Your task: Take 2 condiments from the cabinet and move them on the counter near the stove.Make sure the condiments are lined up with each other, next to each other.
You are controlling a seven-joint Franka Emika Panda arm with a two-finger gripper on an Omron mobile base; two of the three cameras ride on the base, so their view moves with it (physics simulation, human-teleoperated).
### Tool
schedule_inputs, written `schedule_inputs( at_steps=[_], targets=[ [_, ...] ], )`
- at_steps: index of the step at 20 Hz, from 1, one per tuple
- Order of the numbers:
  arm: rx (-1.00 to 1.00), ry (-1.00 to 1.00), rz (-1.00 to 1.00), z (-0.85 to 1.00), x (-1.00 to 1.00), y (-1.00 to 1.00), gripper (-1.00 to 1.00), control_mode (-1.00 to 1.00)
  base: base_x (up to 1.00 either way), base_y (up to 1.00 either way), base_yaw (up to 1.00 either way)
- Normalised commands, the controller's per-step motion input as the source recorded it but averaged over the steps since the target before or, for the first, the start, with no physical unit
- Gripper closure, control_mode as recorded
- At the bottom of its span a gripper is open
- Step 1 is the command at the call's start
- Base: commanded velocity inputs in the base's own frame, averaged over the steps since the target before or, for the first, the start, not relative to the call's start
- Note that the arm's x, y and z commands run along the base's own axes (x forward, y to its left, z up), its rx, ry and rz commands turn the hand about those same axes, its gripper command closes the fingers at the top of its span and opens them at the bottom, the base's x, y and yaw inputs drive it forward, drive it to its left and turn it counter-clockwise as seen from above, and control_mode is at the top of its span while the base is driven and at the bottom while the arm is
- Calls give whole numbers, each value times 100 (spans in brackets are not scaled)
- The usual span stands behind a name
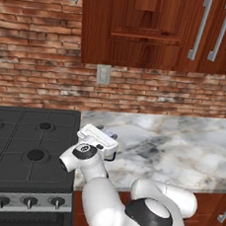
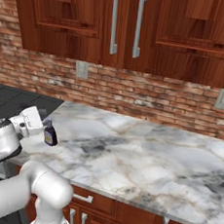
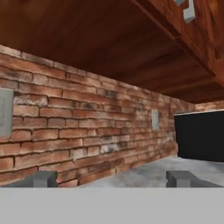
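Gripper: the gripper sits low over the counter's stove-side end, jaws spread wide, clasping nothing; in the hand view its two dark fingertips stand far apart at the bottom, with bare air between them.
Condiment bottle: one condiment bottle stands upright on the marble, at about 3 o'clock from the white hand in the right base view, just beside it; whether a finger touches it cannot be told.
Bottle detail: dark body, pale label, bluish cap peeking past the hand at about 2 o'clock in the left base view.
Counter: the counter is white and grey veined marble, running from the stove toward 3 o'clock in the left base view.
Stove: the stove is a black cooktop with round burners, at 9 o'clock from the bottle, its edge close to it; silver knobs line its front.
Backdrop: a brick wall with grey outlets rises behind the counter.
Upper cabinets: panelled wooden doors with long silver handles hang at 12 o'clock above the marble.
Far object: a black box shows at 3 o'clock in the hand view, resting on the counter by the wall.
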Motion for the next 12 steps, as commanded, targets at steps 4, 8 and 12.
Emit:
schedule_inputs(
  at_steps=[4, 8, 12],
  targets=[
    [2, -3, 0, 100, -44, 0, -100, -100, 0, 0, 0],
    [2, 3, 0, 100, -40, 0, -100, -100, 0, 0, 0],
    [0, 19, 1, 100, -46, -14, -100, -100, 0, 0, 0]
  ],
)
